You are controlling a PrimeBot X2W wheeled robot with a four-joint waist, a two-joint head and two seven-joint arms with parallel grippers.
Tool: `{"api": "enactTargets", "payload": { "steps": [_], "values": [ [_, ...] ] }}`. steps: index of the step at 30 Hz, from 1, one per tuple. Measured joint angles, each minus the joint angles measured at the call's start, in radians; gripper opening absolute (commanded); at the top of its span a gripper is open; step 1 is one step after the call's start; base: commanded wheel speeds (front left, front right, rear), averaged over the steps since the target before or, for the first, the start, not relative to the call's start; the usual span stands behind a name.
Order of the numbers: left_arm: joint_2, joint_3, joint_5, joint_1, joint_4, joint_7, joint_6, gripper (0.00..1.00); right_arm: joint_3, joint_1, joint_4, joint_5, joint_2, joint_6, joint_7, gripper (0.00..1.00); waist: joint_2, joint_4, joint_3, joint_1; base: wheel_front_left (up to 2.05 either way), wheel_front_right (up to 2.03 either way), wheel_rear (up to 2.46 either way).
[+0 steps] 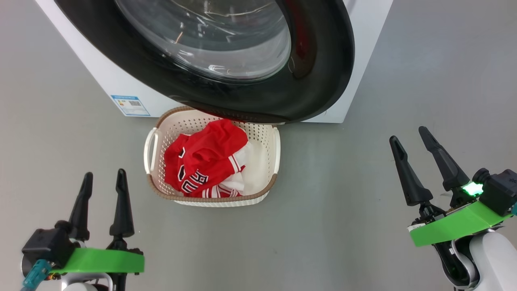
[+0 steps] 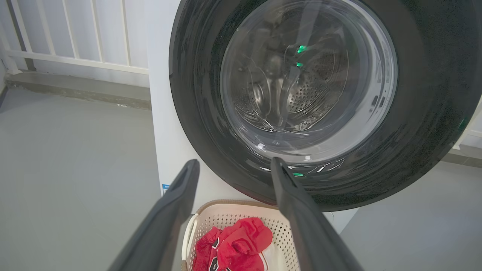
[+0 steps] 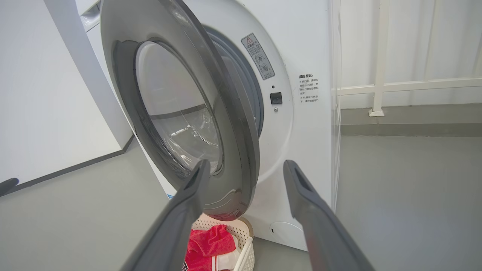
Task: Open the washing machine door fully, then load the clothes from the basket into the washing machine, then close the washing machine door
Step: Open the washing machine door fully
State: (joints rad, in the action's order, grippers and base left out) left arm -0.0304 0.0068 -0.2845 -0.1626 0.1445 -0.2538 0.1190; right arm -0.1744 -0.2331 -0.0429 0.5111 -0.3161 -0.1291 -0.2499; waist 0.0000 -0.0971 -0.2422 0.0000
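Observation:
The washing machine (image 1: pixel 101 76) stands at the top of the head view, its round black door (image 1: pixel 323 81) swung partly open over the basket. The right wrist view shows the door (image 3: pixel 241 124) ajar, edge on, against the white washing machine (image 3: pixel 301 158). From the left wrist the door (image 2: pixel 421 113) faces me, the steel drum showing through its glass. The cream basket (image 1: pixel 266 133) sits on the floor below the door with the red and white clothes (image 1: pixel 206 157) in it. My left gripper (image 1: pixel 104 180) is open at the lower left, apart from the basket. My right gripper (image 1: pixel 410 135) is open at the right, holding nothing.
Grey floor (image 1: pixel 343 226) spreads between and around the grippers. A blue sticker (image 1: pixel 130 105) marks the machine's lower corner. A white railing (image 2: pixel 75 37) runs behind the machine on the left, and another railing (image 3: pixel 380 56) on the right. A white wall (image 3: pixel 45 113) stands beyond the door.

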Motion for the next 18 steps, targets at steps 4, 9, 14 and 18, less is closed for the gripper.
{"api": "enactTargets", "payload": {
  "steps": [4, 9, 14, 18],
  "values": [
    [0.000, 0.000, 0.000, 0.000, 0.000, 0.000, 0.000, 1.00, -0.004, -0.001, -0.003, 0.000, -0.001, 0.000, 0.000, 1.00, 0.0000, 0.002, -0.001, 0.0000, 0.00, 0.00, 0.00],
    [0.000, 0.000, 0.000, 0.000, 0.000, 0.000, 0.000, 1.00, -0.005, -0.014, -0.005, 0.004, -0.009, 0.000, 0.000, 0.14, 0.0000, 0.002, -0.007, 0.0000, 0.00, 0.00, 0.00],
    [0.000, -0.002, 0.000, -0.001, 0.001, 0.000, 0.000, 1.00, -0.013, -0.048, -0.008, 0.038, -0.029, 0.000, 0.000, 0.00, 0.0000, 0.001, -0.013, 0.0000, 0.00, 0.00, 0.00],
    [0.000, -0.002, 0.000, -0.002, 0.002, 0.000, 0.000, 1.00, -0.031, -0.092, -0.017, 0.086, -0.043, 0.000, 0.000, 0.00, 0.0000, 0.001, -0.017, 0.0000, 0.00, 0.00, 0.00]
  ]
}}
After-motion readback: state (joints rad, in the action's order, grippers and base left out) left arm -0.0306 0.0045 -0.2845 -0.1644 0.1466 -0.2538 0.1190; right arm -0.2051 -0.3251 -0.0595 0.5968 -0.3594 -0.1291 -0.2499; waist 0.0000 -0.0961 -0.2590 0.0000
